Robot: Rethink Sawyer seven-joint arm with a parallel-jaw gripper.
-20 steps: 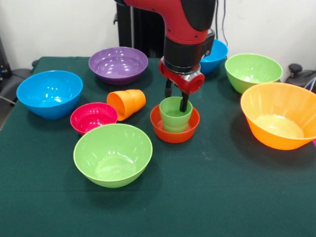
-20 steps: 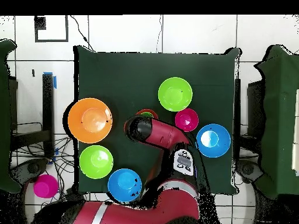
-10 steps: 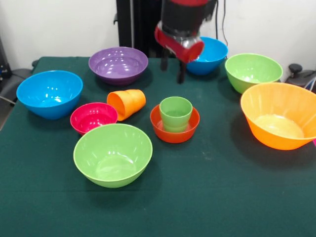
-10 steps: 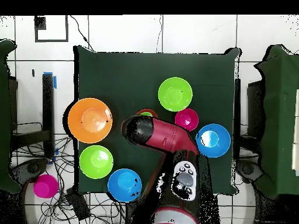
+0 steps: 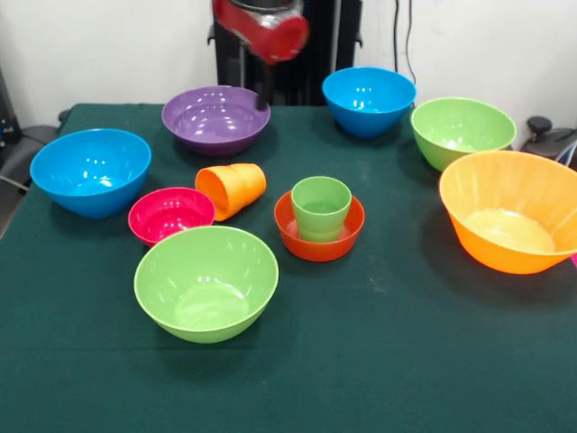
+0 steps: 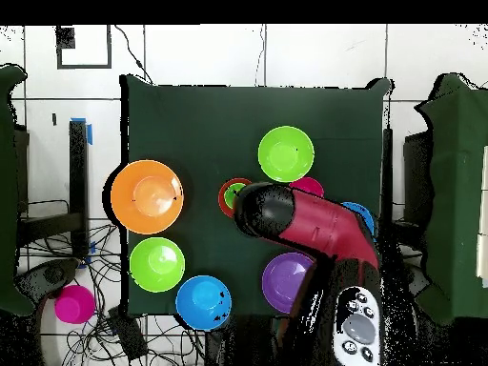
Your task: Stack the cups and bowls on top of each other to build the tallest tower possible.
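Counting just one pairing made so far: green cup (image 5: 321,207) upright inside orange-red bowl (image 5: 290,236), near the middle of the bench (image 5: 379,361). Amounts to a two-piece start, low and far from a tower.

Leaves everything else single and on the cloth:
- orange cup (image 5: 232,188) tipped on its side, mouth toward the magenta bowl (image 5: 169,215) and just beside it, possibly touching;
- purple bowl (image 5: 216,117) at the back, upright;
- blue bowls, one at the left edge (image 5: 90,170), one at the back (image 5: 370,99);
- green bowls, one nearest the camera (image 5: 206,281), one back right (image 5: 462,131);
- big orange bowl (image 5: 509,209) at the right edge, partly cut off by the picture.

Shows the gripper (image 5: 263,95) high over the middle of the bench, well above the table and close to the cup-in-bowl pair. Carries nothing that can be seen; cannot tell whether open or closed, since mostly cut off at the top edge in the front view and hidden under the arm (image 6: 315,224) from overhead.

Judging by this layout: barely begun, with eight of ten pieces unplaced. Probably calls for righting or regrasping the fallen orange cup, and for choosing a wide base, likely the big orange bowl, before adding height. Risks a wobble if the small pair serves as the foundation, given its narrow foot.
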